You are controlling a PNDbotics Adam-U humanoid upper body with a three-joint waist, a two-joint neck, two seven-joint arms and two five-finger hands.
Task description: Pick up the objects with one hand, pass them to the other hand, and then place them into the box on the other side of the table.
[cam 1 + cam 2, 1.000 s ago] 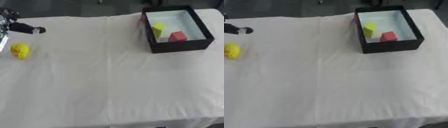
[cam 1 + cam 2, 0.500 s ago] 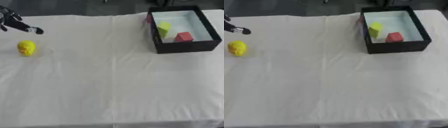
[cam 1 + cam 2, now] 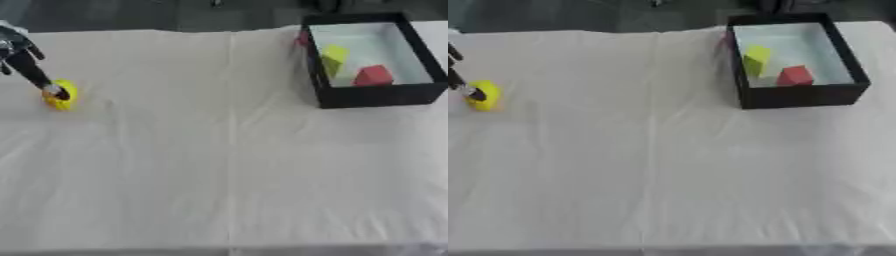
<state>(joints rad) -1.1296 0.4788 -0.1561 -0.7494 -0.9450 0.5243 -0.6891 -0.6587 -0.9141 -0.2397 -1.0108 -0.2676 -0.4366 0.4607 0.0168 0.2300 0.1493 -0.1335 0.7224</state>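
Observation:
A small yellow object (image 3: pixel 65 94) lies on the white cloth at the far left. My left hand (image 3: pixel 26 62) comes in from the left edge, and one straight black finger (image 3: pixel 51 90) hovers over the yellow object; nothing is gripped. A black box (image 3: pixel 374 97) with a pale floor stands at the back right. It holds a yellow block (image 3: pixel 333 57) and a red block (image 3: pixel 374 75). A reddish thing (image 3: pixel 303 39) shows just outside the box's left wall. My right hand shows in neither view.
A white cloth (image 3: pixel 227 165) covers the whole table, with a crease running down its middle. The table's front edge (image 3: pixel 227 249) runs along the bottom. Dark floor lies beyond the far edge.
The camera has tilted, shifting the whole picture. My left hand has come down from behind the yellow object, and a fingertip is now just above it.

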